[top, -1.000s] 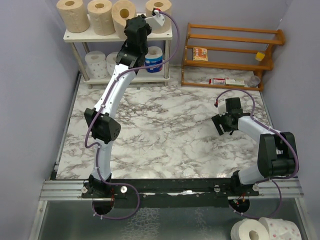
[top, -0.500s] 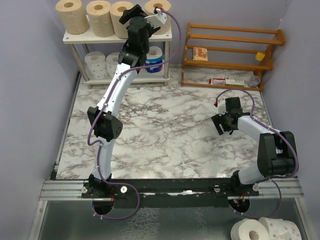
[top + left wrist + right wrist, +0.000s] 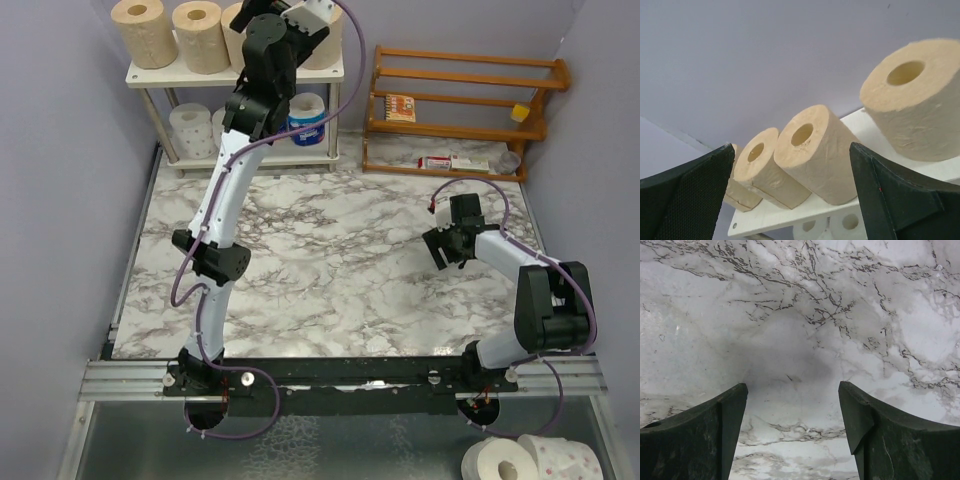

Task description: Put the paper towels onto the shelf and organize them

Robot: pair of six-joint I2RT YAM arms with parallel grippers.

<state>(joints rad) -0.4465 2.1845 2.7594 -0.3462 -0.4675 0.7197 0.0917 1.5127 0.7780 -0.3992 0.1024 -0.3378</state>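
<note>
Tan rolls: four in a row on the top board of the shelf, standing on end with hollow cores up (the leftmost is half hidden behind a finger in the left wrist view). On the lower board there are white rolls at the left end and a blue-wrapped roll at the right end; the arm hides the stretch between them. The shelf stands at the far left corner of the bench. The left arm reaches up to the top board, and the left arm's fingers are spread wide before the row, gripping nothing. The right arm's fingers hang over bare marble toward the right edge of the bench, apart and empty. A wooden rack sits at the far right corner.
</note>
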